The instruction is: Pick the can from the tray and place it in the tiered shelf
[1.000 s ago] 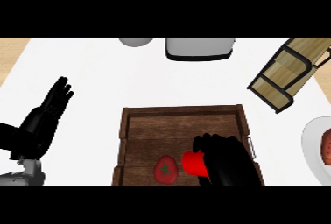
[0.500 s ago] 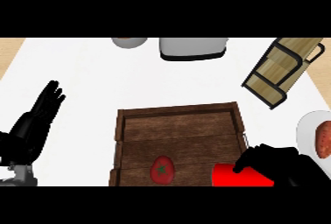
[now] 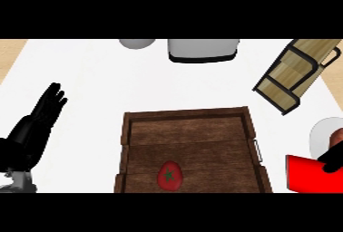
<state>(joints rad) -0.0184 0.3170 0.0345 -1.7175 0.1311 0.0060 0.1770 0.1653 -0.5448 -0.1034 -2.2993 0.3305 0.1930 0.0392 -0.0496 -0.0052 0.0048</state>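
Observation:
The red can (image 3: pixel 311 174) shows at the lower right, off the right side of the wooden tray (image 3: pixel 191 120), with its lower part cut off by the view's edge. My right hand (image 3: pixel 333 157) is curled over the can's top right; only a bit of it shows. The tiered shelf (image 3: pixel 296 73), tan with a dark frame, lies tilted at the upper right. My left hand (image 3: pixel 41 117) rests open at the left edge, fingers up.
A red tomato (image 3: pixel 170 175) lies in the tray's near part. A white plate (image 3: pixel 324 136) with something on it sits at the right edge. A grey-white appliance (image 3: pixel 202 50) and a grey bowl (image 3: pixel 136 43) stand at the back.
My right hand has carried the red can out of the tray and further right, toward the plate. The view has shifted slightly. The left hand stays still.

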